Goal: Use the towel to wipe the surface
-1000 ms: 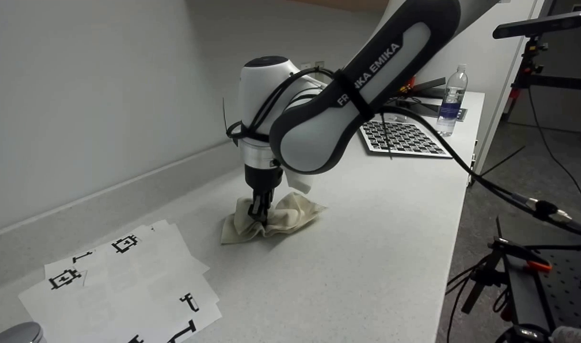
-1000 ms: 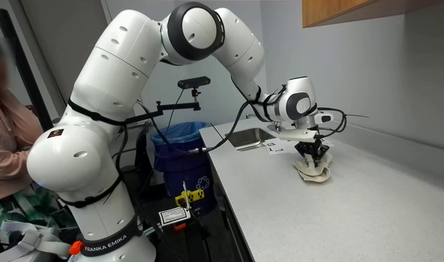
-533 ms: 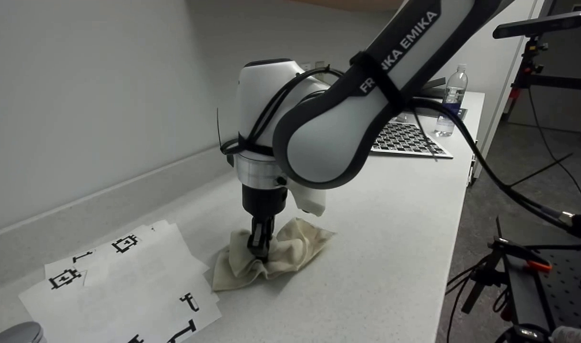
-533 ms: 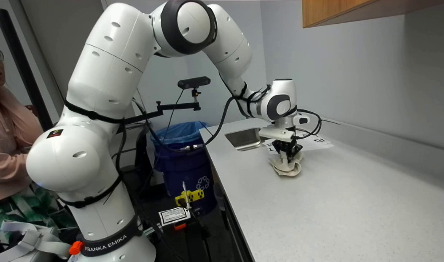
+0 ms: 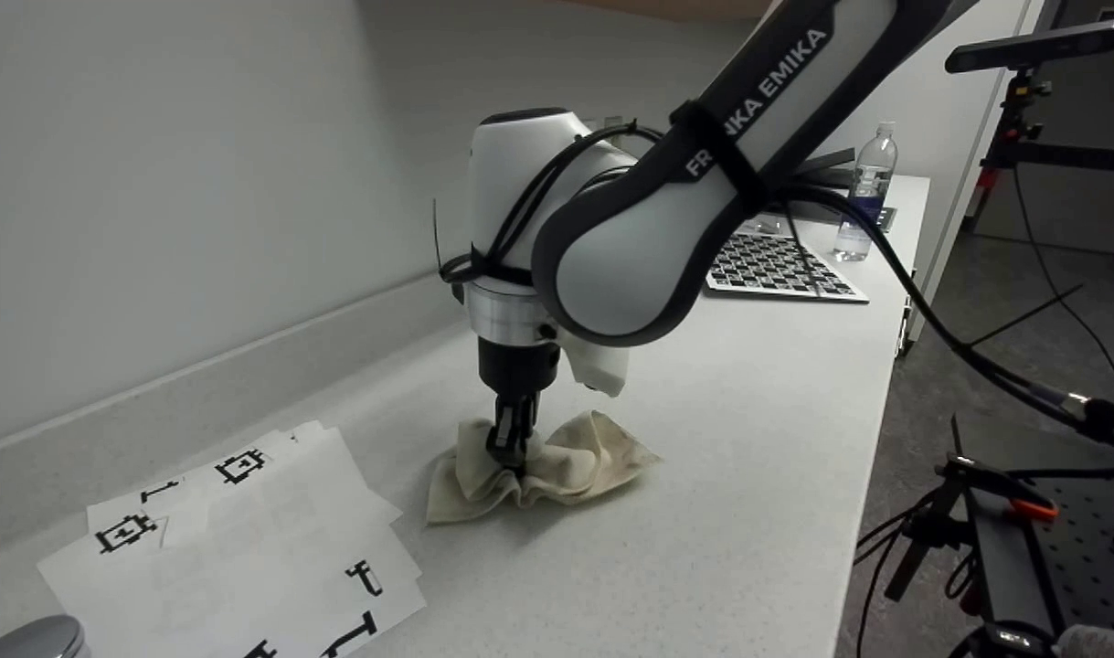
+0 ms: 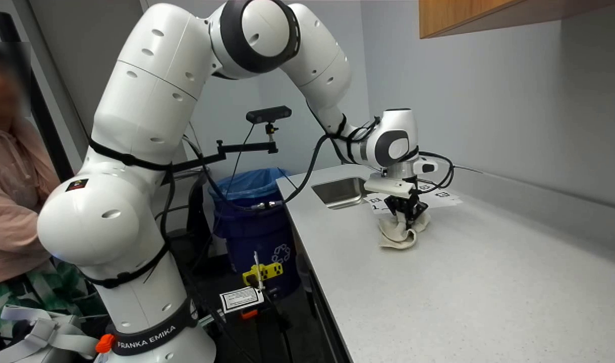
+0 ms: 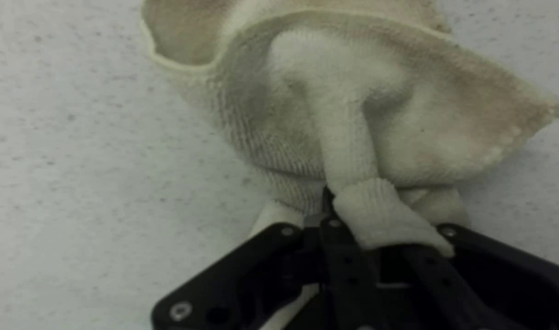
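On the pale surface [image 5: 694,539], the towel [image 5: 558,472] sits right under the pincer [image 5: 517,463], which is squeezed closed on a bunched part. The towel's long way spreads out to both sides, one end near the papers [image 5: 246,539].

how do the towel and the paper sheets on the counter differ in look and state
Colour: the towel is beige, while the paper sheets are white with black printed shapes.
Shape: the towel is bunched into folds, while the paper sheets lie flat, overlapping.
Hold: the towel is pinched by the gripper, while the paper sheets lie apart from it.
Shared: both rest on the same pale counter.
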Robot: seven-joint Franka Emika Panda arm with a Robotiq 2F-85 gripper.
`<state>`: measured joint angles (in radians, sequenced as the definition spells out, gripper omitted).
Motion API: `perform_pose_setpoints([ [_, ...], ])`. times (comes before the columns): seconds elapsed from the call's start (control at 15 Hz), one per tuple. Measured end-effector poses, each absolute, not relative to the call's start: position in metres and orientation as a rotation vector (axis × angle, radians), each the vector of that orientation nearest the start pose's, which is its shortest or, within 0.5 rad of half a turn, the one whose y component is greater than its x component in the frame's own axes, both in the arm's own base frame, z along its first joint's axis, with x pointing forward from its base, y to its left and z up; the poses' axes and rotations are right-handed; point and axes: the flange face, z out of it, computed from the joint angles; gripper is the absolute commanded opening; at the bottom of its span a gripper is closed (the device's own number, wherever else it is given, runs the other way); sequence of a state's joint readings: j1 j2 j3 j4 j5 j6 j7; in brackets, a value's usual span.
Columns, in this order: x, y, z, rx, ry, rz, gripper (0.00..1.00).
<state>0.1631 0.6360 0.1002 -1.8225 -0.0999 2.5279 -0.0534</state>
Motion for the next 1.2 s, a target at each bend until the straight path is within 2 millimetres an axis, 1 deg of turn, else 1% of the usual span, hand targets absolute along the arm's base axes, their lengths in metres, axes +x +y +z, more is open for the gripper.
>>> perform_pose_setpoints([
  [0.33, 0.665, 0.094, 0.2, -3.242, -0.489, -0.121, 0.02],
  [0.47, 0.678, 0.075, 0.204, -3.279, -0.443, -0.118, 0.02],
  [0.53, 0.683, 0.07, 0.205, -3.289, -0.427, -0.111, 0.02],
  [0.6, 0.687, 0.067, 0.205, -3.294, -0.417, -0.101, 0.02],
  [0.73, 0.689, 0.068, 0.201, -3.295, -0.414, -0.077, 0.02],
  [0.87, 0.688, 0.075, 0.193, -3.286, -0.423, -0.058, 0.02],
  [1.07, 0.686, 0.085, 0.193, -3.261, -0.425, -0.053, 0.02],
  [1.2, 0.682, 0.097, 0.193, -3.227, -0.432, -0.045, 0.02],
])
